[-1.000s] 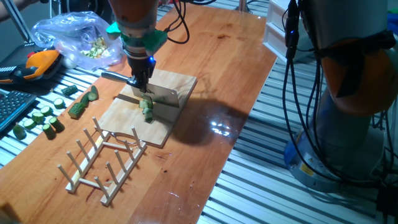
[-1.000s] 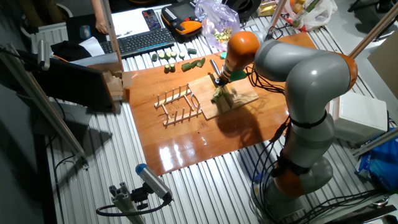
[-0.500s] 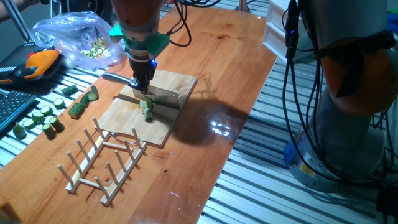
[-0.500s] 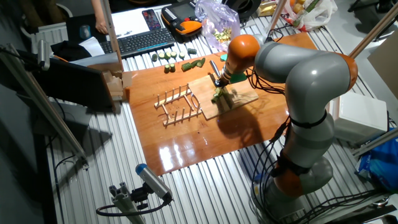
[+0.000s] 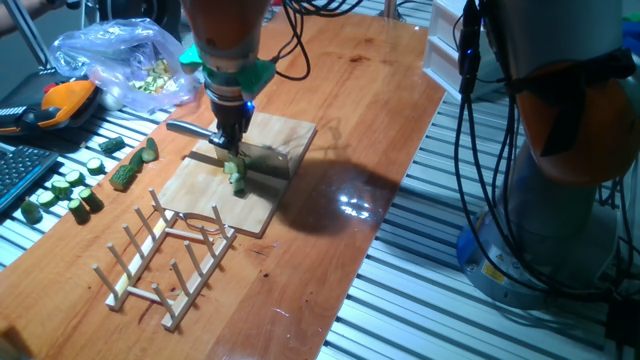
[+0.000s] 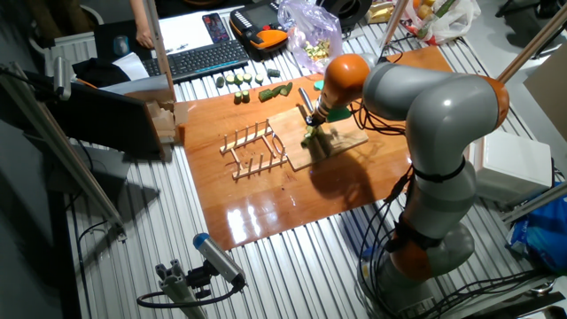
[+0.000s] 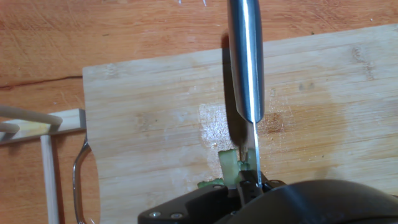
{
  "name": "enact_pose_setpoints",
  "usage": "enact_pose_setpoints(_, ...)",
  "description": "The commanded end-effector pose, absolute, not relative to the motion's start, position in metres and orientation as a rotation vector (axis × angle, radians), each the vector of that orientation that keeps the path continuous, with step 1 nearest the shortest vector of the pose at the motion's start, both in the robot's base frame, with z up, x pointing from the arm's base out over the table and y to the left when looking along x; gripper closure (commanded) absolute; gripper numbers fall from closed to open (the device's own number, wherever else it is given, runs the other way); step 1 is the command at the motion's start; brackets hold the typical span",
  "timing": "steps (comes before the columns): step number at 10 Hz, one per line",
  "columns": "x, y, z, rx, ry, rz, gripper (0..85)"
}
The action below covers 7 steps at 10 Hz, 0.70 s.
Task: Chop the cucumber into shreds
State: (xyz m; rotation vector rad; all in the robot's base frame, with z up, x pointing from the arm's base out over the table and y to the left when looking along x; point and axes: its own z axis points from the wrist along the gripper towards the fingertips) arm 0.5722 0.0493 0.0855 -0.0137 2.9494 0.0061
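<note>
My gripper (image 5: 229,130) is shut on a steel knife (image 5: 252,155) and holds it over the wooden cutting board (image 5: 205,192). The cucumber (image 5: 237,176), a small green chunk with pale flesh, lies on the board right under the blade. In the other fixed view the gripper (image 6: 312,115) stands above the cucumber (image 6: 310,135). The hand view looks along the knife (image 7: 245,62), edge down, with a pale piece of cucumber (image 7: 230,166) against the blade near my fingers. I cannot make out separate shreds.
A wooden dish rack (image 5: 165,260) lies in front of the board. Round cucumber slices (image 5: 65,190) and a longer dark piece (image 5: 130,170) sit at the left. A plastic bag (image 5: 125,60) and an orange device (image 5: 60,100) lie behind them.
The gripper and knife have shifted slightly down over the board. The cucumber stays in place.
</note>
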Motion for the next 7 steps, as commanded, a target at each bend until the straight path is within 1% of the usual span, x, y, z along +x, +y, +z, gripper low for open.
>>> enact_pose_setpoints(1,0.5722,0.0493,0.085,-0.014,2.948,0.006,85.0)
enact_pose_setpoints(7,0.5697,0.0518,0.0796,-0.015,2.933,-0.003,85.0)
